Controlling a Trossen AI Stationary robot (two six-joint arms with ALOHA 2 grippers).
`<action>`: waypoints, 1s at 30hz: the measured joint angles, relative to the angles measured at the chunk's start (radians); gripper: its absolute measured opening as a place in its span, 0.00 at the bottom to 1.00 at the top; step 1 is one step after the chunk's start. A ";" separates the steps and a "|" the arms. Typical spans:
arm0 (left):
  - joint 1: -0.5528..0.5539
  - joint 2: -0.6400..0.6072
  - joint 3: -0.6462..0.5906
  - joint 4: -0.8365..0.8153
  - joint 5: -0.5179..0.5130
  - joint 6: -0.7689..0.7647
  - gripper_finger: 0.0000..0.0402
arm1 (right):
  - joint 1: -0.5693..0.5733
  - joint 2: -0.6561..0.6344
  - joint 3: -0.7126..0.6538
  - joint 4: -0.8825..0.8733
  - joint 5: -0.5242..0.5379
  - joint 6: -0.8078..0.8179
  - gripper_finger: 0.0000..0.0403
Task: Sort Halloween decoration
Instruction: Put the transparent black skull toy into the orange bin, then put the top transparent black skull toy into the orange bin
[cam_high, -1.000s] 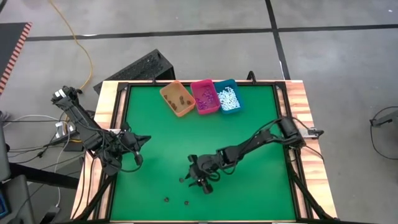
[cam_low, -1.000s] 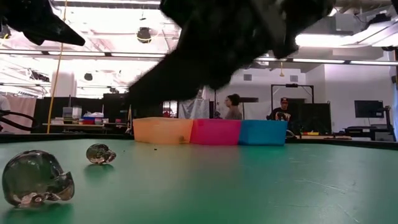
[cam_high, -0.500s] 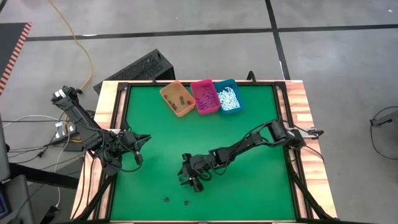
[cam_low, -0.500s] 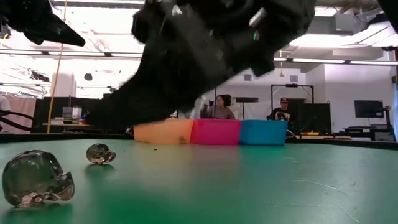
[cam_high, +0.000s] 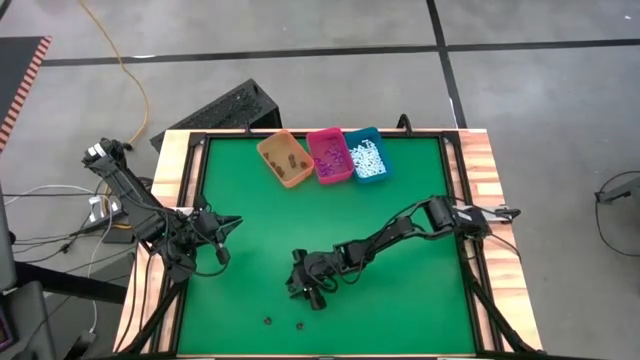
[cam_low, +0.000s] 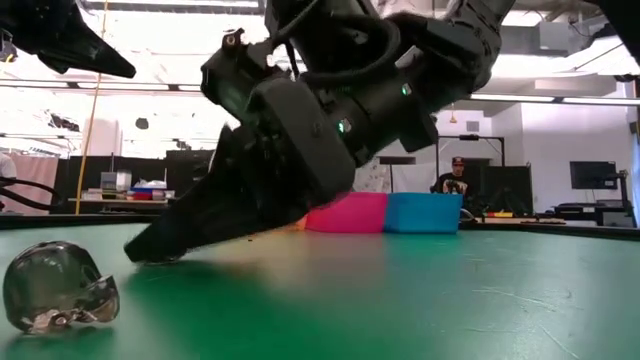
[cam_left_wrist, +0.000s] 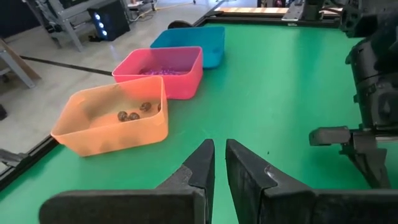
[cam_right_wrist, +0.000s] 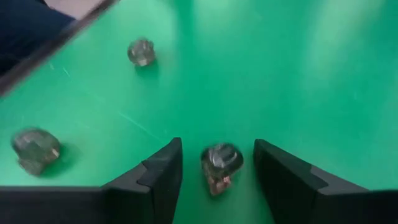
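A small dark skull-shaped piece (cam_right_wrist: 221, 163) of the Halloween decoration lies on the green table (cam_high: 400, 300), directly between the two fingers of the right gripper (cam_right_wrist: 217, 165) — the fingers stand wide apart, one to each side, neither touching it as far as the right wrist view shows. Two more dark skull pieces (cam_right_wrist: 141, 51) (cam_right_wrist: 36, 147) rest on the mat farther off, near the table's front edge; in the high view they appear as small specks (cam_high: 268, 321) (cam_high: 299, 324) just beyond the gripper. The low view shows one clear-grey skull (cam_low: 60, 288) close to the camera and the right gripper's tips lowered to the table surface. The step in hand appears to be the pick of a dark piece: the approach is complete and the grasp not yet made. The next move calls for closing the fingers squarely on the piece without nudging it aside, then a lift and a carry to the orange bin (cam_high: 285, 159), which already holds similar dark pieces (cam_left_wrist: 134, 112). The pink bin (cam_high: 329, 155) holds purple bits and the teal bin (cam_high: 366, 154) white ones, all three set side by side at the far edge of the table, well apart from the pick site. The left gripper (cam_left_wrist: 219, 163) waits at the table's left edge, its fingers nearly together with only a narrow gap — holding nothing.
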 joint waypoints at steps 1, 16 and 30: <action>0.000 0.000 0.000 -0.001 0.000 -0.002 0.08 | 0.000 0.006 0.000 -0.002 0.000 -0.004 0.55; 0.000 0.000 0.000 -0.004 0.021 -0.004 0.08 | -0.001 0.014 0.000 0.026 0.002 0.044 0.26; 0.000 0.000 0.000 -0.011 0.033 -0.005 0.08 | -0.191 -0.137 -0.002 0.059 0.000 -0.035 0.28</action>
